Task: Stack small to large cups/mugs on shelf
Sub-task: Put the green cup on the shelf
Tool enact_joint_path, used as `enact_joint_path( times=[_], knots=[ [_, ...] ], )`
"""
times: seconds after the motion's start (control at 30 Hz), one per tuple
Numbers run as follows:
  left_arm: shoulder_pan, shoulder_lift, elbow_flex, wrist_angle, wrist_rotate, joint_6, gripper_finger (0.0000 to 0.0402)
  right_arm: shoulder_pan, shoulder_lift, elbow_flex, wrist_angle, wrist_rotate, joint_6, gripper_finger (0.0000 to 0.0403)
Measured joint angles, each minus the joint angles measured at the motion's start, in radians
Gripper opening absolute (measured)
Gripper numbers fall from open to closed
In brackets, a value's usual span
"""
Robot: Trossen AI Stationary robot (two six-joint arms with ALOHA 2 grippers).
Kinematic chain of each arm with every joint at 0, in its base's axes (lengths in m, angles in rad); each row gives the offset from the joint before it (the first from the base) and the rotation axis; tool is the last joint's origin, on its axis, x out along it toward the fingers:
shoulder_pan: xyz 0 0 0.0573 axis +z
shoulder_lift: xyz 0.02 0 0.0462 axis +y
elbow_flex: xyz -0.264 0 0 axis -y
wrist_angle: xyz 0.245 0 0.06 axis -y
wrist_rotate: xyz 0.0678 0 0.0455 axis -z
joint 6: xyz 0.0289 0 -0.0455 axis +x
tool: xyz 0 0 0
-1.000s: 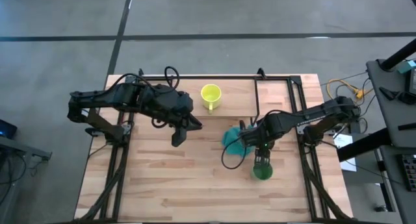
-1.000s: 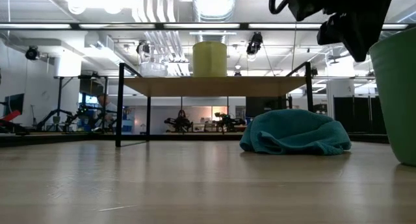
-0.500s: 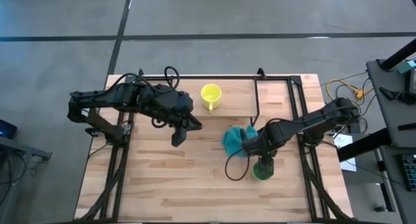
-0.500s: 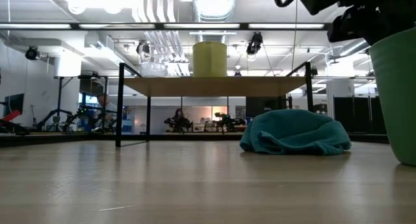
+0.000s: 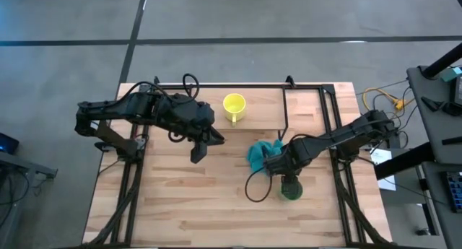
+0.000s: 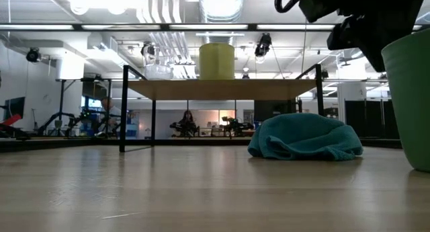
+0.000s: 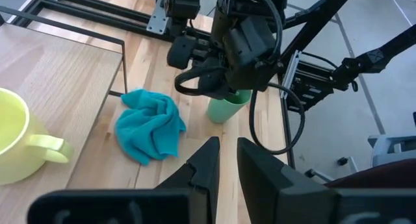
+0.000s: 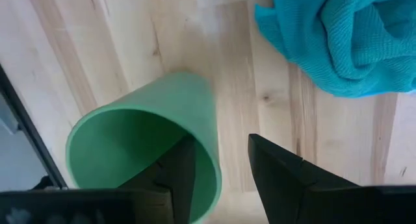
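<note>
The green cup (image 8: 140, 152) stands upright on the table near its right front (image 5: 291, 191). My right gripper (image 8: 218, 165) is open above it, with one finger inside the cup and one outside. The yellow mug (image 5: 233, 106) stands on the light-wood shelf (image 6: 222, 89), with the small clear glass cup (image 6: 159, 72) to its left in the low view. The glass is hidden in the high view. My left gripper (image 5: 198, 149) hovers at the table's middle left, fingers a little apart, touching nothing. My right gripper comes from above, pointing down, and straddles the green cup's wall near the rim (image 8: 209, 130). One finger (image 8: 172, 175) is inside the cup and the other (image 8: 276, 172) is outside. I cannot tell whether either finger touches the wall. The cup's base rests on the table.
A crumpled teal cloth (image 5: 261, 155) lies on the table just left of the green cup, close to the right arm. The shelf's black legs (image 6: 123, 111) stand on the tabletop. Bare wood lies open along the near edge (image 5: 202, 213).
My right gripper has shifted slightly toward the table's near edge and come down over the green cup's rim. The cup has stayed in place.
</note>
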Motion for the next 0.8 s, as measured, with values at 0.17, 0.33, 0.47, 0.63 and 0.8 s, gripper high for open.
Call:
enact_joint_path(
  times=[0.17, 0.33, 0.47, 0.63, 0.8],
  knots=[
    [0.001, 0.0, 0.0, 0.0, 0.001, 0.0, 0.004, 0.0, -0.029, 0.0, -0.005, -0.001, -0.01, 0.0137],
    [0.001, 0.0, 0.0, 0.0, 0.002, 0.001, 0.004, 0.0, -0.045, 0.02, -0.007, -0.02, -0.008, 0.0137],
    [0.001, 0.0, 0.0, 0.0, 0.003, 0.001, 0.004, 0.0, -0.046, 0.02, -0.011, -0.036, -0.017, 0.0137],
    [0.001, 0.0, 0.0, 0.0, 0.003, 0.0, 0.004, 0.0, -0.046, 0.008, -0.039, -0.036, -0.032, 0.0137],
    [0.001, 0.0, 0.0, 0.0, 0.003, 0.0, 0.004, 0.0, -0.046, -0.002, -0.036, -0.035, -0.035, 0.0137]
  ],
)
